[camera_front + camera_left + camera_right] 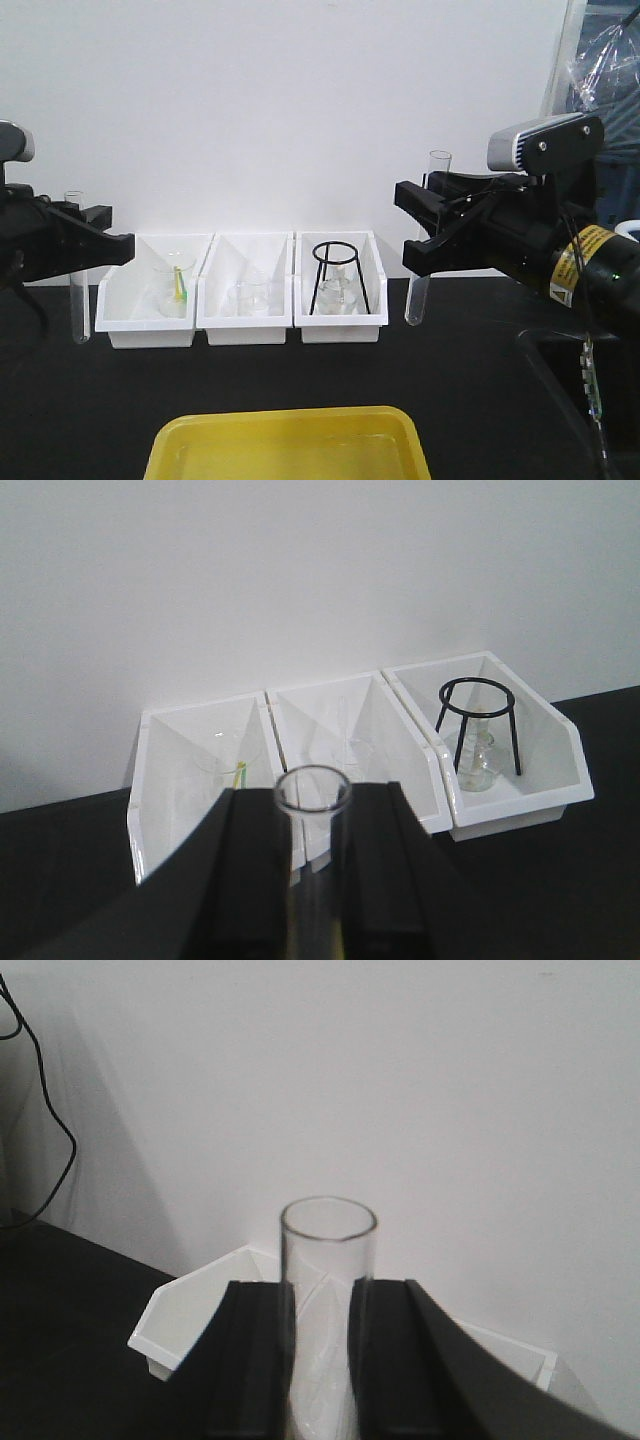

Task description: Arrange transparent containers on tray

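Note:
Two clear glass test tubes hang upright above the black table, one in each gripper. My left gripper (88,248) is shut on the left test tube (78,300), whose open rim (312,788) pokes up between the black fingers (255,880). My right gripper (425,228) is shut on the right test tube (418,295); its rim (328,1222) stands above the fingers (255,1360). The yellow tray (290,445) lies at the front centre, below and between both tubes, partly cut off by the frame edge.
Three white bins (245,288) stand in a row against the back wall. The left one holds a beaker with a yellow-green item (178,285), the middle one glassware, the right one a black ring stand (338,275) over a flask. A cable hangs at right (592,370).

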Controlling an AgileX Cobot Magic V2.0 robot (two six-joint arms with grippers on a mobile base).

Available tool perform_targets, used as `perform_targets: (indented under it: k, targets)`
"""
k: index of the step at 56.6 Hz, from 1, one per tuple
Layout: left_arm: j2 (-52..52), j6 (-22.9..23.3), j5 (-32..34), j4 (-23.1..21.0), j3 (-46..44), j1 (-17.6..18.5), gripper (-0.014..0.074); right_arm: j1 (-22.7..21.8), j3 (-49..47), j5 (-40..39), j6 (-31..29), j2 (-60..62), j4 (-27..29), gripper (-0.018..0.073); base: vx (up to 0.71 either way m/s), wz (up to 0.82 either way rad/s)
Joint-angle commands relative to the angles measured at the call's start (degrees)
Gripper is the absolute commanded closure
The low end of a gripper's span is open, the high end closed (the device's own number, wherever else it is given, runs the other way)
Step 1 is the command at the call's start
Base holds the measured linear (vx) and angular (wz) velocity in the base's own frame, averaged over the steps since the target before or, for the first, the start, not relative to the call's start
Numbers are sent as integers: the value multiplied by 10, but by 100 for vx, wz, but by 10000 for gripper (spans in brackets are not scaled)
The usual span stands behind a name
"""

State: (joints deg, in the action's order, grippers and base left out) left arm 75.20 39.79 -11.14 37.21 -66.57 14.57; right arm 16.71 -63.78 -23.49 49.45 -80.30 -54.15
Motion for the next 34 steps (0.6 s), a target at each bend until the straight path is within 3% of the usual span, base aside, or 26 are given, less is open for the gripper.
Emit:
perform_targets:
  k: [1,11,20,27,34]
  targets:
    - [-18,5,31,2,-17,2,603,-1,-19,-28,-1,20,12,572,0,0]
    - [-18,4,-10,-42,-17,8,603,-1,-19,-28,-1,20,12,572,0,0]
    - [-7,-42,-66,-95,-17,25,603,-1,-19,-28,-1,20,12,572,0,0]
    - [16,-127,-100,-201,-17,37,603,-1,-19,-28,-1,20,12,572,0,0]
    - [51,-223,-132,-350,-17,38,603,-1,-19,-28,-1,20,12,572,0,0]
